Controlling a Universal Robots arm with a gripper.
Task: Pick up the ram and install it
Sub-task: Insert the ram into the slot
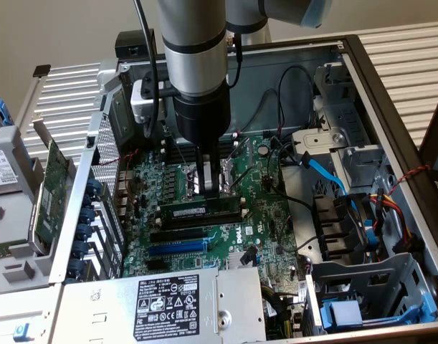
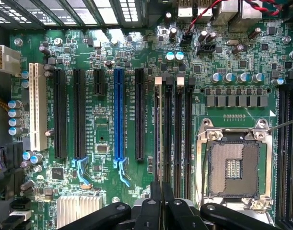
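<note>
My pincer (image 1: pixel 213 188) was closed, fingers together, pointing straight down over the motherboard (image 1: pixel 272 215) inside the open computer case (image 1: pixel 391 107). The ram (image 1: pixel 190 211) stood on edge directly beneath my tips, touching them or very nearly, at a memory slot. Whether I pinched its top edge or only rested on it, I could not tell. Its long axis ran from the exterior view's left to the exterior view's right. My tips met it right of its middle, so more of the stick reached out to the left.
</note>
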